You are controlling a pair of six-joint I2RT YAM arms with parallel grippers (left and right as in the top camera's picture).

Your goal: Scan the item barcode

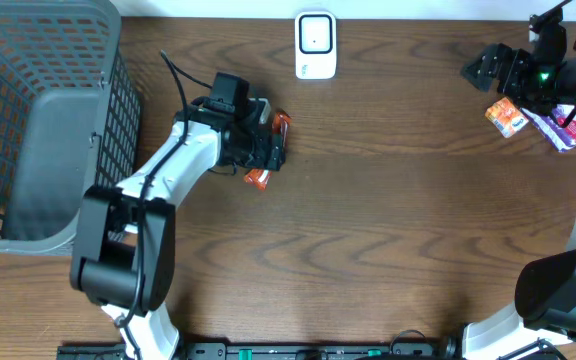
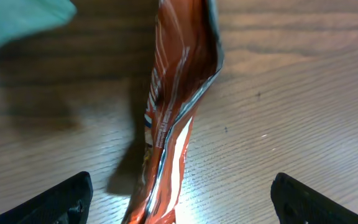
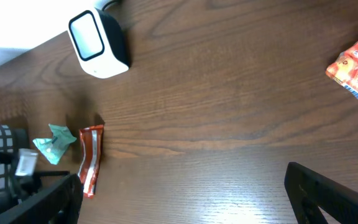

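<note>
dark wood table: red packet lies btwn left gripper jaws, spread wide; right gripper jaws apart too.

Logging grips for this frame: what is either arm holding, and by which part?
Nothing. On the left gripper the fingers stand wide of the red packet, not touching it; the right gripper is open above the table.

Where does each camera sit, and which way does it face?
Overhead: above table, facing straight down; scanner, basket, left arm, right arm show.
Left wrist: low, facing down at red packet; left fingertips at bottom edge.
Right wrist: higher, angled across table toward scanner and red packet; right fingertips at bottom.
Shared: all three show the red packet.
</note>
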